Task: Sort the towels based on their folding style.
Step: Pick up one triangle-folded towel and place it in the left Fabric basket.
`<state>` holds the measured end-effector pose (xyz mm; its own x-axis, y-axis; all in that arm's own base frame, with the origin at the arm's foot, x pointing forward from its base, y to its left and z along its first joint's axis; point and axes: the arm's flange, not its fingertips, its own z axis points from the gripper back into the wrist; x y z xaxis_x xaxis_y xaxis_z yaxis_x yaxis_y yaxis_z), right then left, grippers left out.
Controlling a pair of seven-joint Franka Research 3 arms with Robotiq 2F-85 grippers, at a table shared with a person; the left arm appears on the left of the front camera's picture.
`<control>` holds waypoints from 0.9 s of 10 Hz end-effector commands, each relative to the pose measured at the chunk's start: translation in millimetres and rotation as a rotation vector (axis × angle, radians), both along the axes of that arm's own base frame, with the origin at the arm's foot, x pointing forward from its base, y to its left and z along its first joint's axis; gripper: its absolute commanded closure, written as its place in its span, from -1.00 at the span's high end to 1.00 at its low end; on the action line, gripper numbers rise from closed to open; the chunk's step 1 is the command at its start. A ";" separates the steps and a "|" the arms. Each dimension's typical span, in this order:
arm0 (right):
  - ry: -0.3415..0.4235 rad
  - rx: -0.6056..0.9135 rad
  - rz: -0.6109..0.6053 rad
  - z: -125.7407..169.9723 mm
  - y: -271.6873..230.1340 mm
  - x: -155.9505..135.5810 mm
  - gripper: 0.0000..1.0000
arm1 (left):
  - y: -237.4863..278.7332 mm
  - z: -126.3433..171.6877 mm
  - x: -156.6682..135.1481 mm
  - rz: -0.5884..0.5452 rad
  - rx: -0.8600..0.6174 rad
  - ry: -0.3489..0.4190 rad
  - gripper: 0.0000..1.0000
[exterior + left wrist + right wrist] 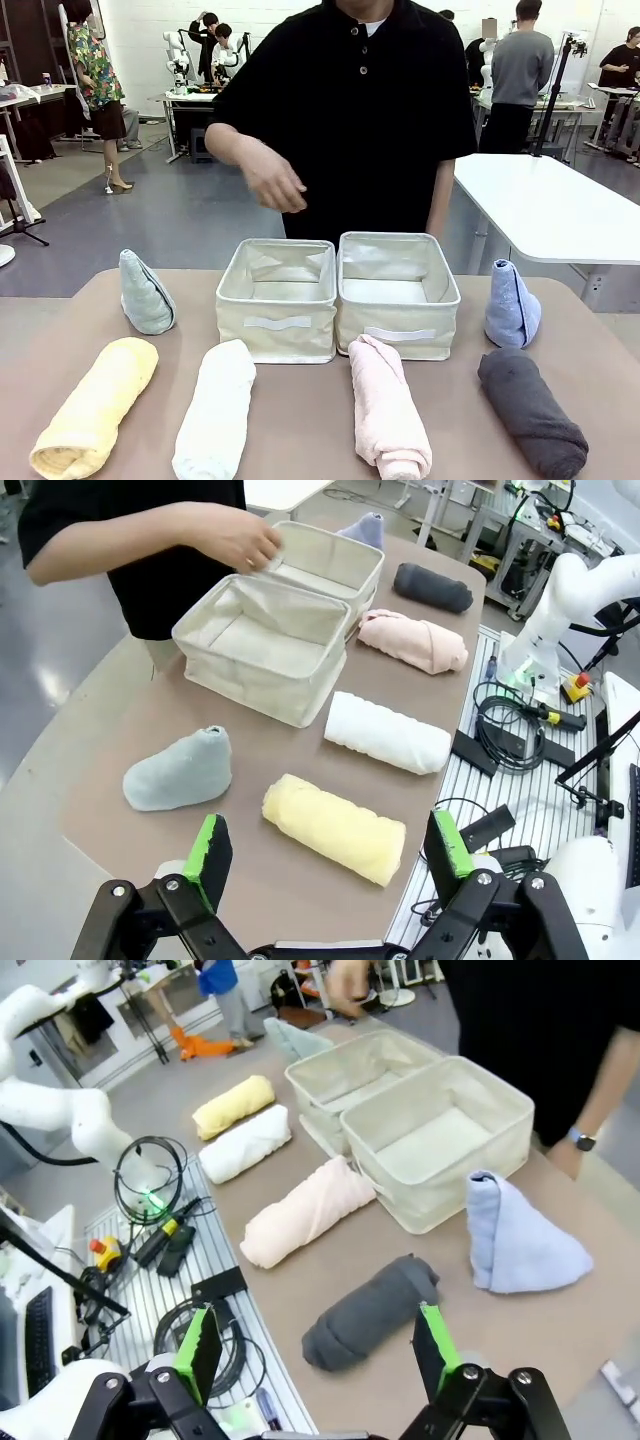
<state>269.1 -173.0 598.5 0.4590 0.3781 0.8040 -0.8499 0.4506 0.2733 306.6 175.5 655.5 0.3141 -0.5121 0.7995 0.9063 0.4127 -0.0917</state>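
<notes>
Along the table's near edge lie four rolled towels: yellow (95,406) (335,827) (233,1106), white (215,410) (387,732) (245,1143), pink (387,408) (413,640) (308,1210) and dark grey (531,411) (432,586) (370,1311). A pale grey-green cone-folded towel (145,293) (181,770) (293,1037) stands at far left, a light blue cone-folded one (511,305) (364,528) (516,1236) at far right. My left gripper (330,852) hangs open high up, short of the yellow roll. My right gripper (316,1347) hangs open high up, short of the dark grey roll. Neither holds anything.
Two cream fabric bins (277,298) (397,292) stand side by side mid-table, both empty inside. A person in a black shirt stands behind them, one hand (271,177) hovering over the left bin. Cables and the other arm's base (545,620) sit off the table's side.
</notes>
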 end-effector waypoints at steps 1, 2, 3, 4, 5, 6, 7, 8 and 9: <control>-0.022 0.004 -0.004 0.2 4.2 1.1 1.00 | -1.1 -0.6 0.9 -0.002 -0.006 -0.026 1.00; -0.022 0.004 -0.004 0.2 4.2 1.1 1.00 | -1.1 -0.6 0.9 -0.002 -0.006 -0.026 1.00; -0.022 0.004 -0.004 0.2 4.2 1.1 1.00 | -1.1 -0.6 0.9 -0.002 -0.006 -0.026 1.00; -0.022 0.004 -0.004 0.2 4.2 1.1 1.00 | -1.1 -0.6 0.9 -0.002 -0.006 -0.026 1.00; -0.022 0.004 -0.004 0.2 4.2 1.1 1.00 | -1.1 -0.6 0.9 -0.002 -0.006 -0.026 1.00; -0.022 0.004 -0.004 0.2 4.2 1.1 1.00 | -1.1 -0.6 0.9 -0.002 -0.006 -0.026 1.00; -0.022 0.004 -0.004 0.2 4.2 1.1 1.00 | -1.1 -0.6 0.9 -0.002 -0.006 -0.026 1.00; -0.022 0.004 -0.004 0.2 4.2 1.1 1.00 | -1.1 -0.6 0.9 -0.002 -0.006 -0.026 1.00; -0.022 0.004 -0.004 0.2 4.2 1.1 1.00 | -1.1 -0.6 0.9 -0.002 -0.006 -0.026 1.00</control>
<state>267.8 -169.9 600.7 0.4643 0.3857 0.7973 -0.8428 0.4691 0.2639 307.0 174.3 656.8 0.3211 -0.5121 0.7967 0.9007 0.4252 -0.0897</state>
